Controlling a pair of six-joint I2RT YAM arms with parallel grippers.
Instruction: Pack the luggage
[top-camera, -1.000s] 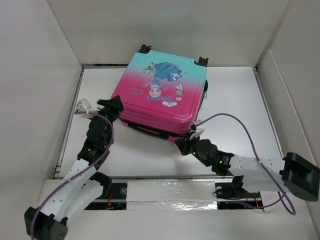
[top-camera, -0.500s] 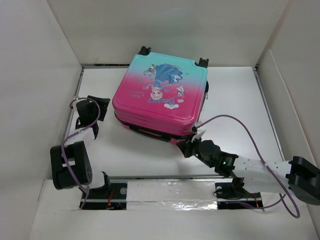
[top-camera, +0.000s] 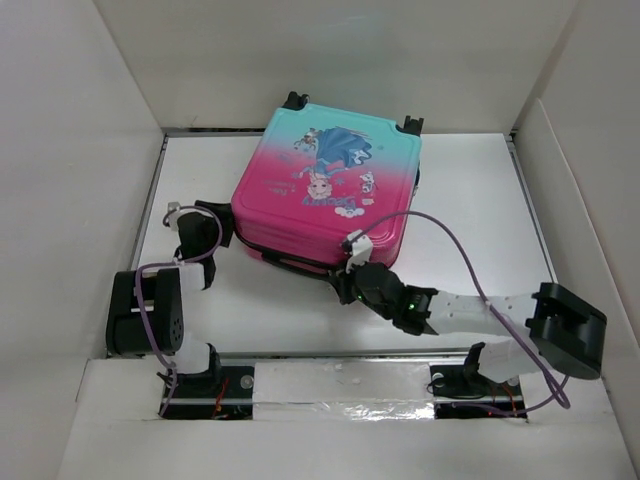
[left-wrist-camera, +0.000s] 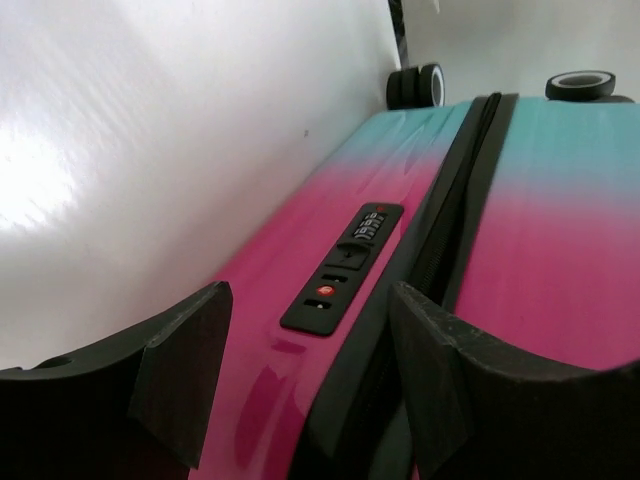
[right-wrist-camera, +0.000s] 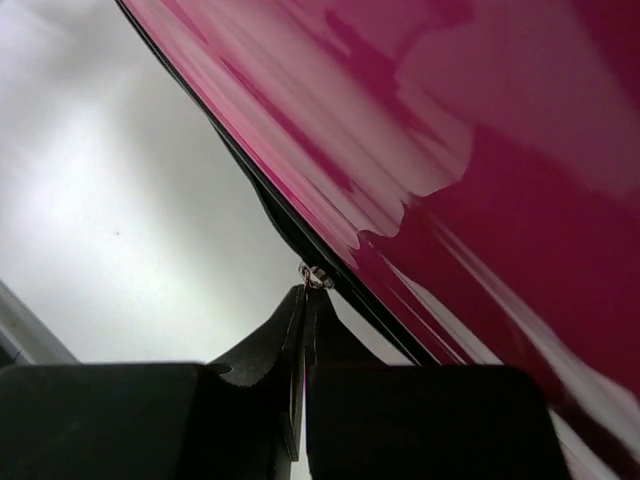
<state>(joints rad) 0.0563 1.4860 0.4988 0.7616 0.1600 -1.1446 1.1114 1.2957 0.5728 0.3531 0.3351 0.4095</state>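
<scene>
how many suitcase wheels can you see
2, both at the far edge of the luggage: the left wheel at one corner, the right wheel at the other. More may be hidden underneath.

The desk (top-camera: 470, 200) is a flat white board, boxed in by plain white panels: a back wall (top-camera: 340, 60), a left wall (top-camera: 70, 180) and a right wall (top-camera: 590, 170). A thin dark gap (top-camera: 200, 130) runs where the back wall meets the desk. Along the near edge lies a white ledge (top-camera: 340, 375) with a crinkled strip of silver tape (top-camera: 340, 408). The light is soft and even, with only faint shadows.
</scene>
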